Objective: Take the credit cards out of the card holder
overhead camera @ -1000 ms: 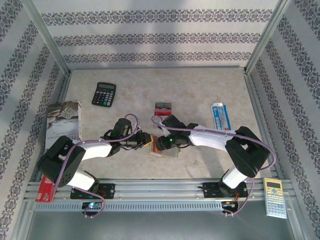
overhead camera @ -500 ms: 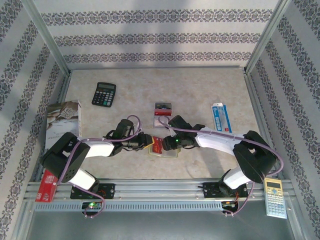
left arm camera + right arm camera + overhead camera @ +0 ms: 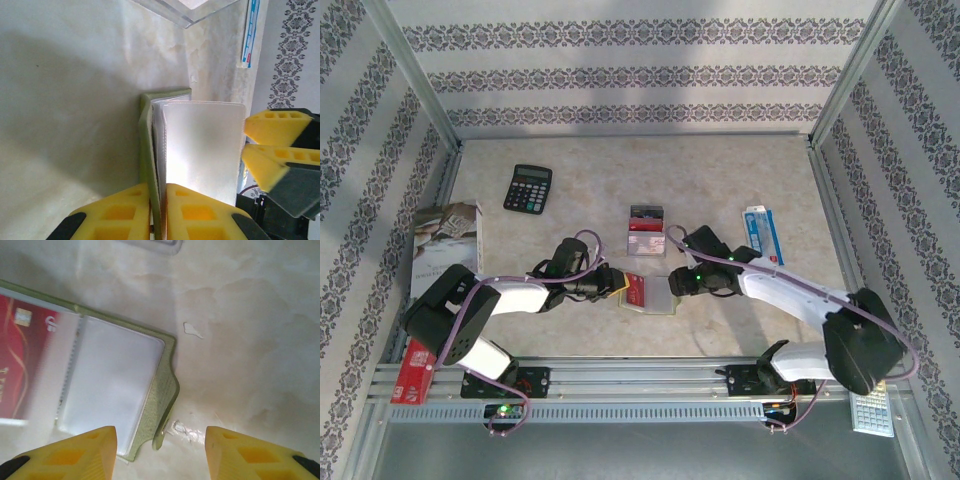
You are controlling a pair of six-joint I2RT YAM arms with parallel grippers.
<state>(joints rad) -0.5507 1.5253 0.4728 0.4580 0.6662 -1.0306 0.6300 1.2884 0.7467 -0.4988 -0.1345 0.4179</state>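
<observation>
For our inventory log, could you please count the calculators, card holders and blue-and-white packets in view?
Calculators: 2, one black, one pale
Card holder: 1
Blue-and-white packet: 1
Total: 4

free: table (image 3: 720,180) far centre | obstacles 3: calculator (image 3: 528,187) far-left, packet (image 3: 761,234) right, card holder (image 3: 658,300) near-centre

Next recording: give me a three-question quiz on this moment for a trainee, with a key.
1. True or false: the right gripper clamps the card holder.
2. Which colour is the credit card showing in the holder's clear pocket? A red, B blue, C black.
3. Fill in: the left gripper pinches the holder's ___ cover.
Key: 1 false, its jaws stand open; 2 A; 3 olive-green.
</observation>
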